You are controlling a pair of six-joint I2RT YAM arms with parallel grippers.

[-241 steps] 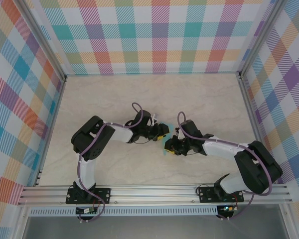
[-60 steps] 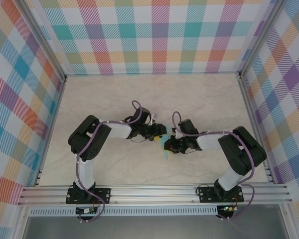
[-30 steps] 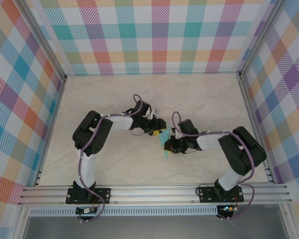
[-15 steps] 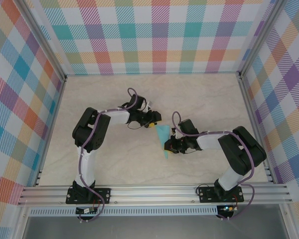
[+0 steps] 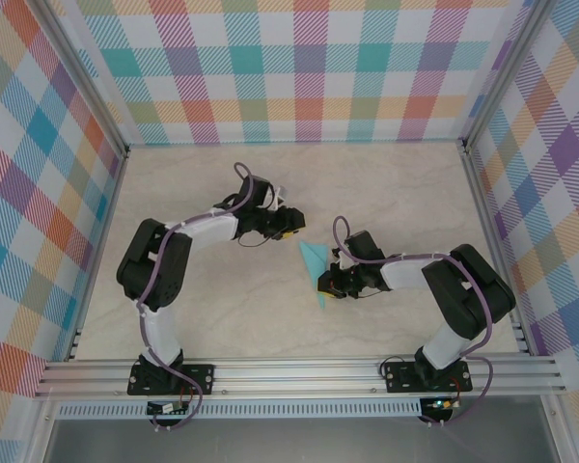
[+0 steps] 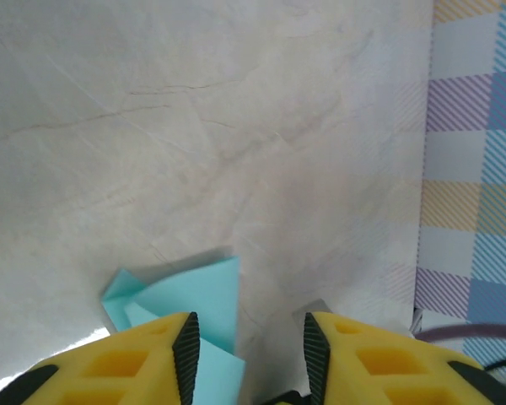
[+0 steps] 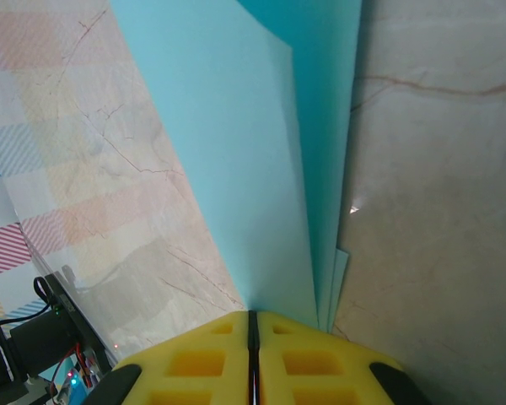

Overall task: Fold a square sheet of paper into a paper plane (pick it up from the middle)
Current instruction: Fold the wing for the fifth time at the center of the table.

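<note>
paper plane lies around the middle of the surface, long axis near-to-far, point toward the near edge. right gripper is clamped on its right side, so that's the nearer arm. left gripper, jaws apart and empty, sits just off the wide far end, not touching. Layers inside the right pinch are hidden

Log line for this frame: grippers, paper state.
left gripper: open, empty, apart from plane | right gripper: shut on plane | plane: folded, pointed
</note>
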